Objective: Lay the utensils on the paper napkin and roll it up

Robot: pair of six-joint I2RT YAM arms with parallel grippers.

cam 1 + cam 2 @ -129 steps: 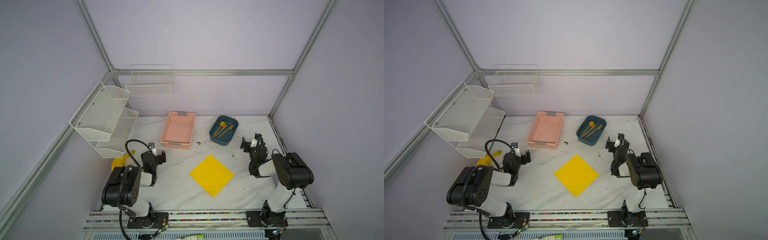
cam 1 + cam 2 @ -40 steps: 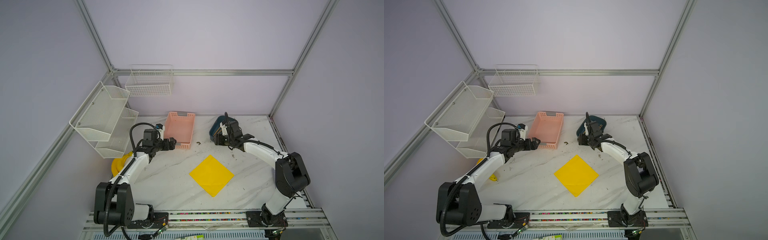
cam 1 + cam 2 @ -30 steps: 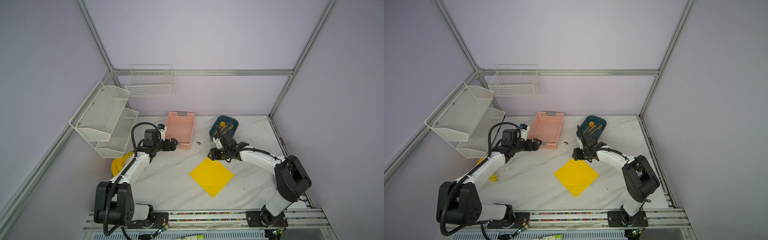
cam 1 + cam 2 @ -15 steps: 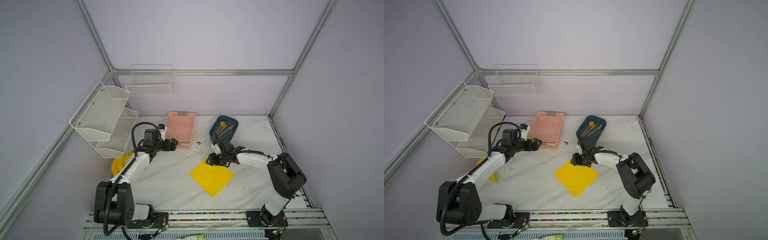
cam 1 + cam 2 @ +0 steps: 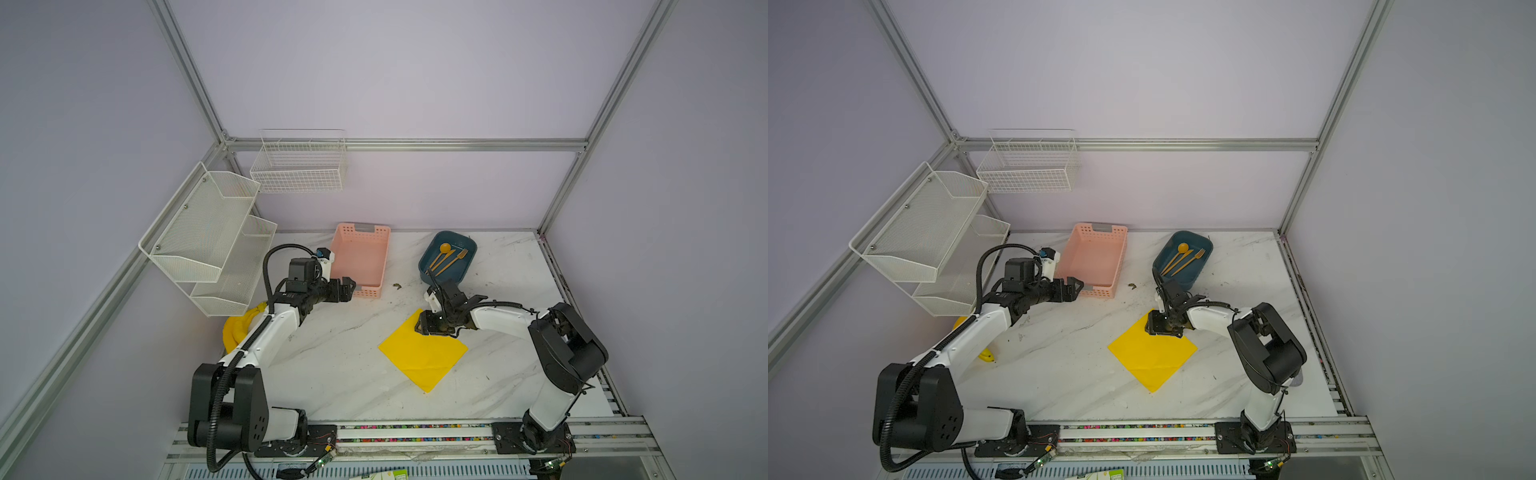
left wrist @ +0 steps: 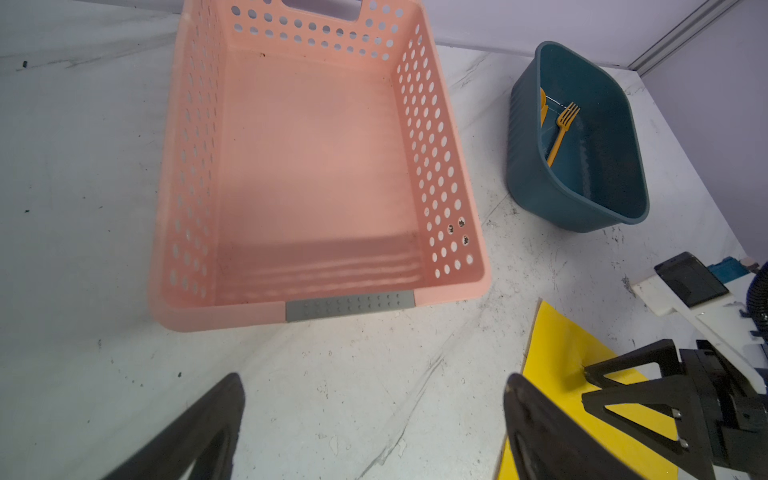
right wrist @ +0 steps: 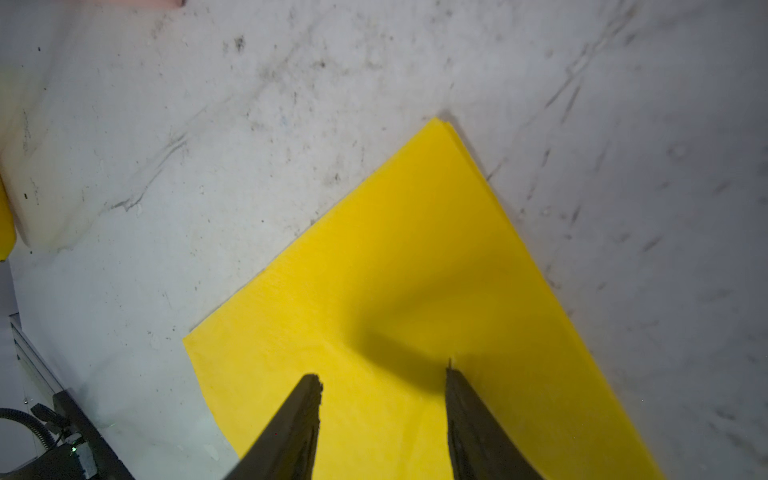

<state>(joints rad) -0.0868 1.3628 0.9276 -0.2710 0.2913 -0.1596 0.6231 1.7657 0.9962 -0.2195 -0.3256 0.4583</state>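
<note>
The right jaws stand partly open, tips pointed down at the paper napkin (image 5: pixel 422 357) (image 5: pixel 1152 357), over the corner of it that lies nearest the teal tub (image 5: pixel 463 270) (image 5: pixel 1196 272). In the right wrist view both fingertips (image 7: pixel 309 386) are low over the yellow sheet (image 7: pixel 415 270), which spreads out ahead of them to a far corner. A shadowed rise in the paper sits between the tips. Whether the tips touch the paper I cannot tell. Nothing is clamped between them.

The utensils lie in the tub, behind the right jaws and well apart from them. The spoon (image 5: pixel 445 248) (image 5: pixel 1182 248), knife (image 5: pixel 441 262) and fork (image 5: pixel 457 257) (image 5: pixel 1196 255) lie side by side on its floor. None is on the napkin.

The left jaws are spread wide and empty, held above the table (image 5: pixel 340 365). They are just short of the near wall of the pink basket (image 5: pixel 359 262) (image 6: pixel 311 166), which is straight ahead of them. From the left wrist camera the tub (image 6: pixel 536 187) with the fork (image 6: pixel 563 124) lies ahead and off to one side, and the napkin's edge (image 6: pixel 557 361) is close beside one jaw.

The bananas (image 5: pixel 241 328) (image 5: pixel 986 355) lie on the table behind the left jaws, beside that arm.
</note>
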